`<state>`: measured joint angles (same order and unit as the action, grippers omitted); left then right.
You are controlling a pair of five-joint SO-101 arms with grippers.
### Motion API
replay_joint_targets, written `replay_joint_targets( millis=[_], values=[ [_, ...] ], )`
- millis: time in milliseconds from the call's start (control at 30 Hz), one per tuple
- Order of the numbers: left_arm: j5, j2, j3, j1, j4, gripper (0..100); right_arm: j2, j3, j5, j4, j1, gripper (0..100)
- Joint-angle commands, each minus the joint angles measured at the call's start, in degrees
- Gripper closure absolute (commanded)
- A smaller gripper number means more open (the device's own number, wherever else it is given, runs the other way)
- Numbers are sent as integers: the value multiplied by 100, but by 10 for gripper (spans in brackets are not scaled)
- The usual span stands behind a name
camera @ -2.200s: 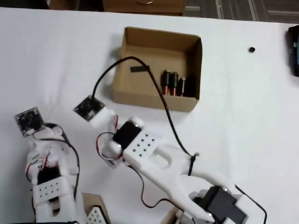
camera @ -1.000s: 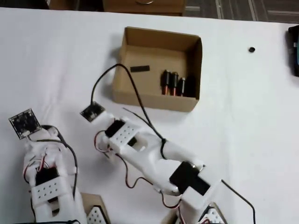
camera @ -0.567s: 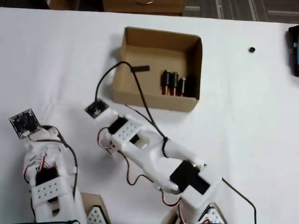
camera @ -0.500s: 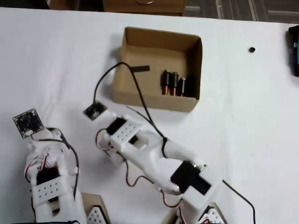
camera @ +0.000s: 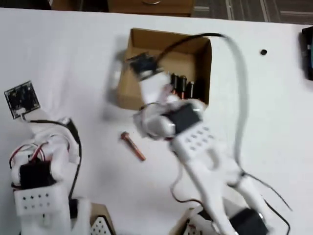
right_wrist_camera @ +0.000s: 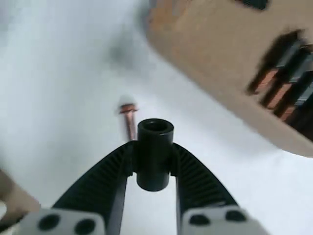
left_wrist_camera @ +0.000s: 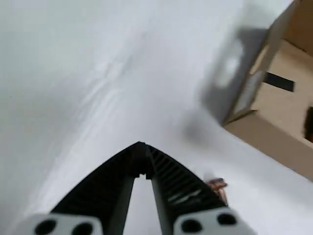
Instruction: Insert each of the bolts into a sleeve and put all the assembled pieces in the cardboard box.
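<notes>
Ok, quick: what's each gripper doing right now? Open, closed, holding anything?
Left gripper: closed, fingers together, holding nothing.
Right gripper: closed on a black sleeve.

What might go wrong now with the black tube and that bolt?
The right pincer holds the sleeve near the cardboard box with no bolt inside, so it might drop it in unassembled. The bolt lies flat on the table; the shut left pincer might roll it away instead of gripping it.
</notes>
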<state>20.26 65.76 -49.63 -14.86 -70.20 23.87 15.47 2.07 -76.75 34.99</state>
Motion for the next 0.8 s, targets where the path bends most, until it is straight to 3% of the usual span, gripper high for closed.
replay_joint_targets(
  millis=[0, 233, 333, 767],
  values=[
    [299, 44, 998, 703, -527, 978, 998, -264, -9, -48, -743, 978],
    [1073, 9, 2000, 1829, -862, 977, 1684, -255, -598, -75, -2220, 978],
    [1846, -369, 2149, 2075, -1073, 976, 1727, -246, -607, -75, -2607, 978],
    [2804, -3534, 2800, 2171, -1424, 973, 1736, 369, -607, 180, -2835, 978]
  ],
)
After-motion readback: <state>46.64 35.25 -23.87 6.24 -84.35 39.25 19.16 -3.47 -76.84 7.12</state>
